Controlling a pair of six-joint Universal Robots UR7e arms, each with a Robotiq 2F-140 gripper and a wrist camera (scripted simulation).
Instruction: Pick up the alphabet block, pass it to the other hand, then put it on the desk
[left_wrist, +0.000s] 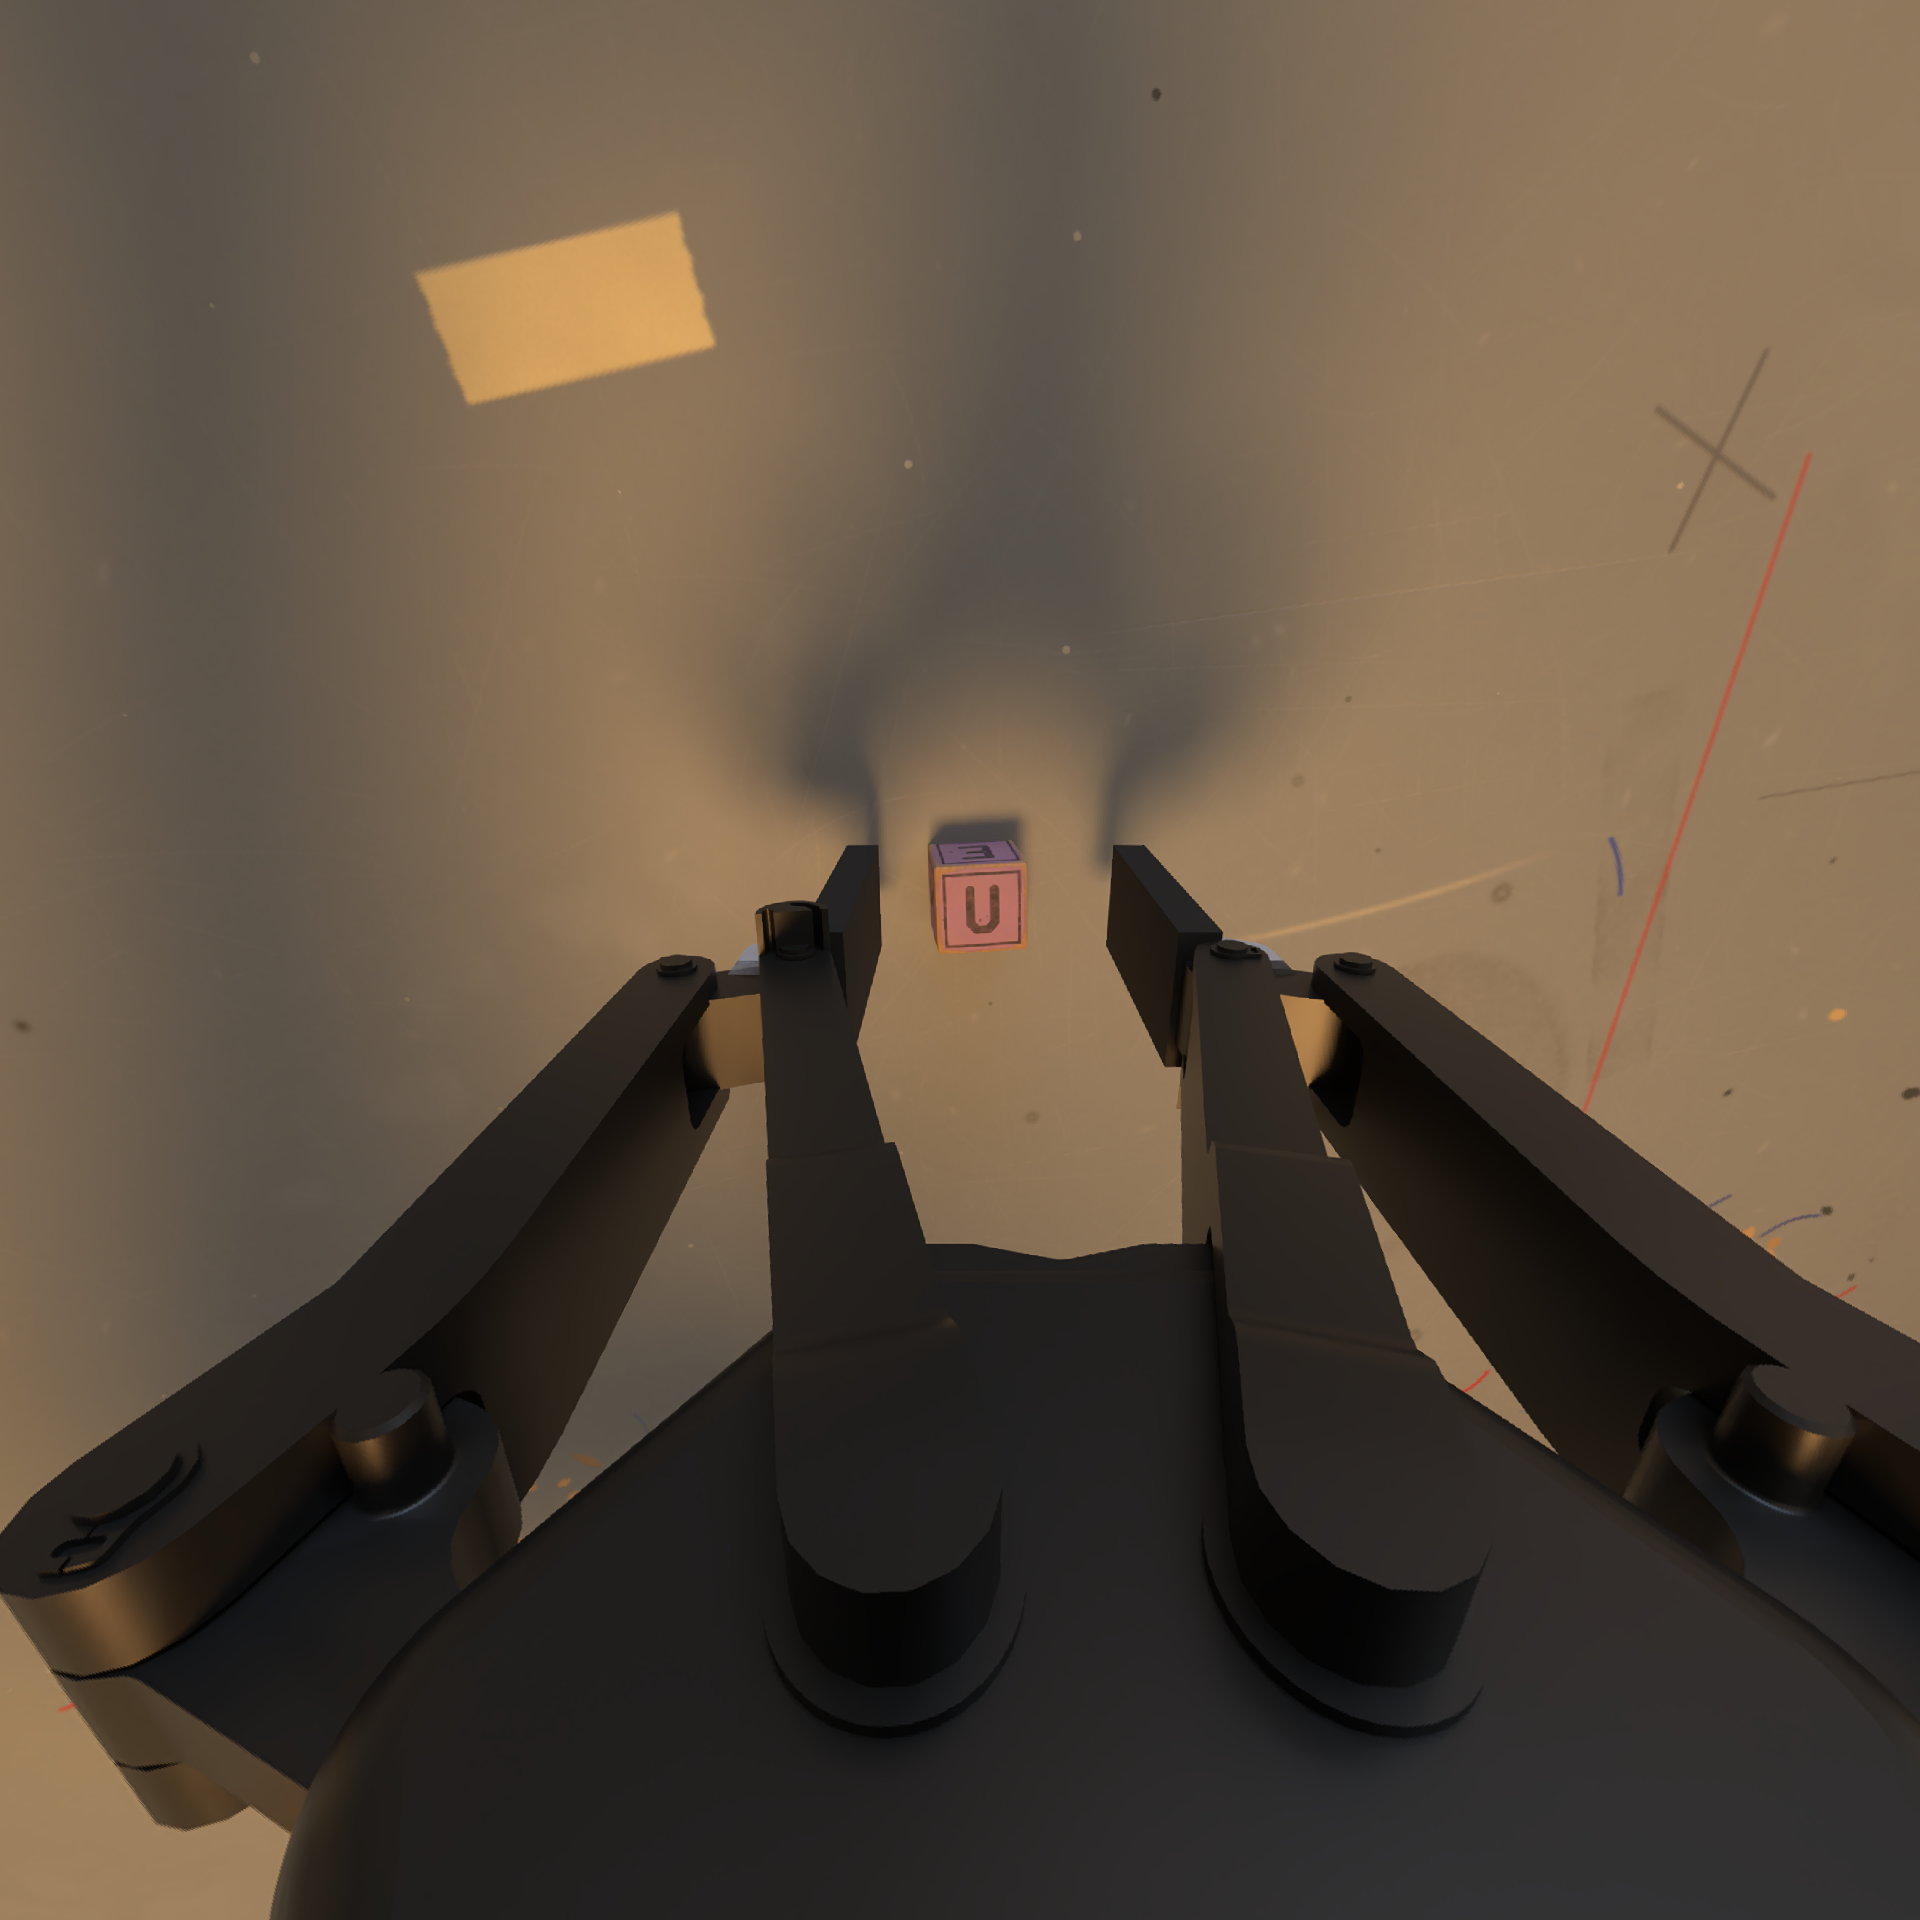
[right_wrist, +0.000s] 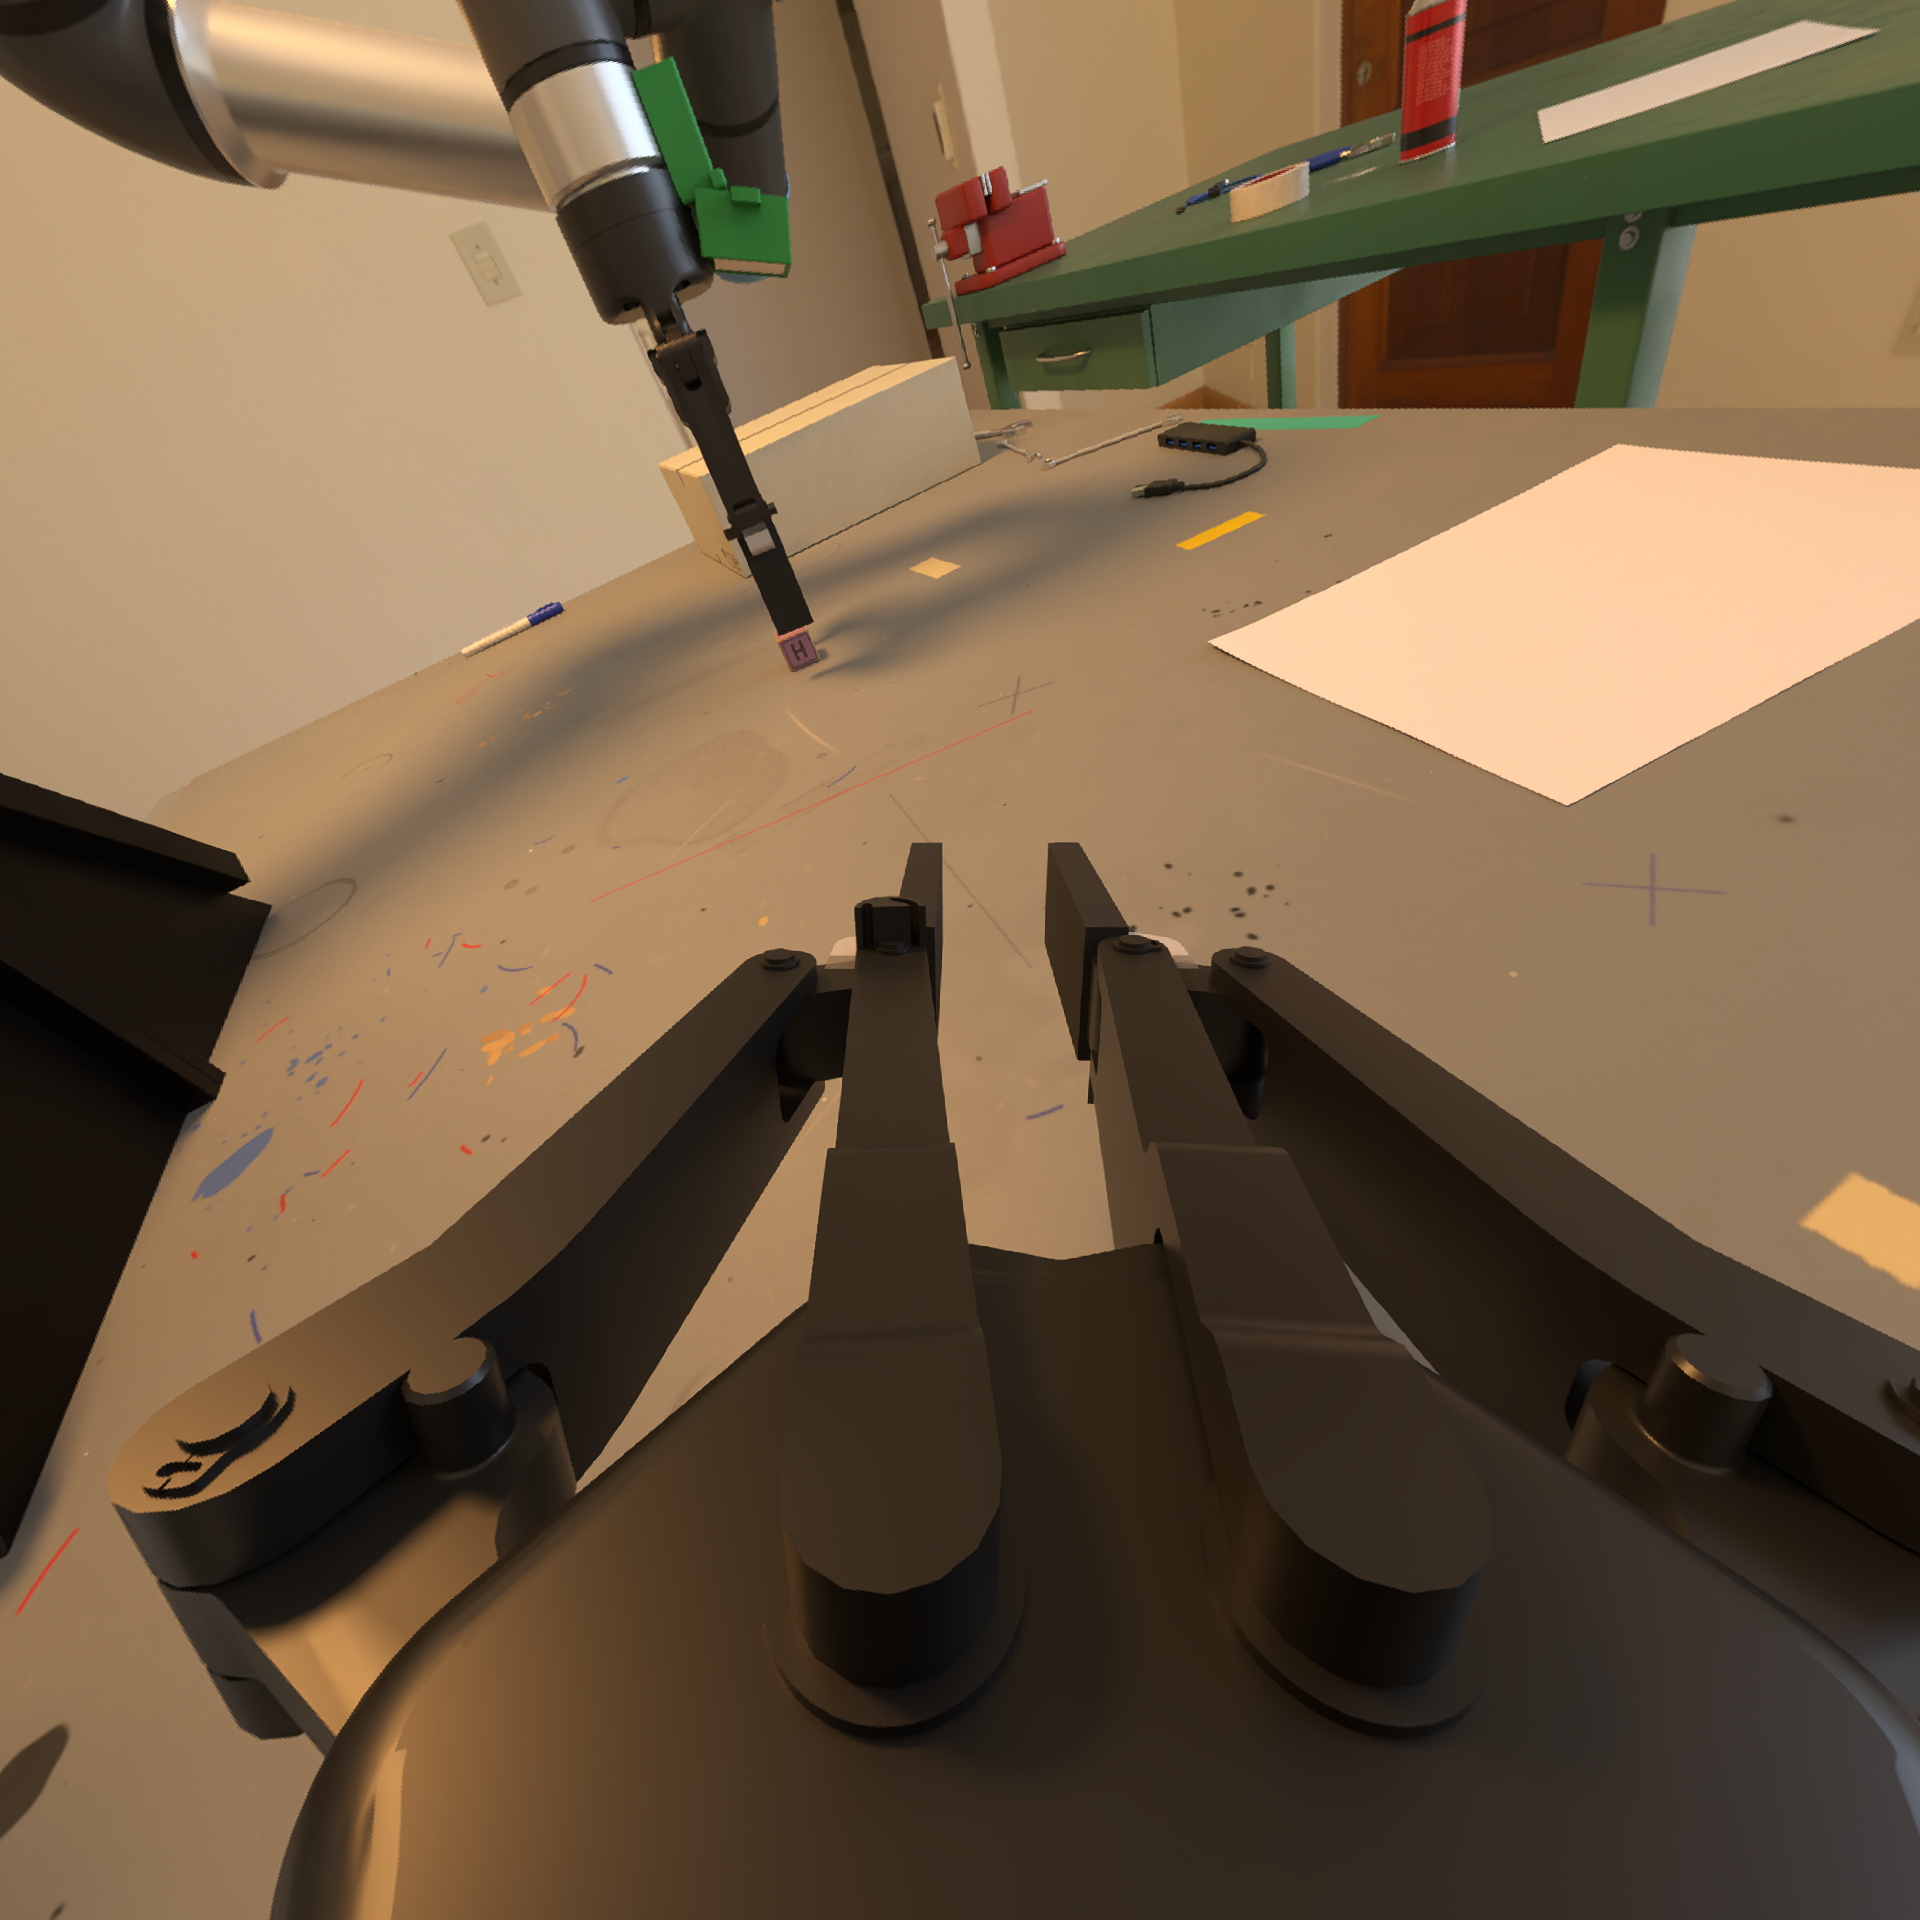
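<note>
The alphabet block (left_wrist: 980, 909) is a small cube with a pink face and a purple face. It rests on the grey desk (left_wrist: 416, 727). My left gripper (left_wrist: 992, 873) is open, pointing down at the desk, with the block between its fingertips and a gap on each side. The right wrist view shows the same scene from afar: the left gripper (right_wrist: 795, 629) stands upright right over the block (right_wrist: 798, 651). My right gripper (right_wrist: 994, 868) is open with a narrow gap, empty, low over the desk and well away from the block.
A white paper sheet (right_wrist: 1590, 613) lies to the right. A cardboard box (right_wrist: 831, 457), a USB hub (right_wrist: 1205, 442) and a marker pen (right_wrist: 514, 629) lie beyond the block. A black object (right_wrist: 94, 987) stands at the left. A green workbench (right_wrist: 1455, 177) is behind the desk.
</note>
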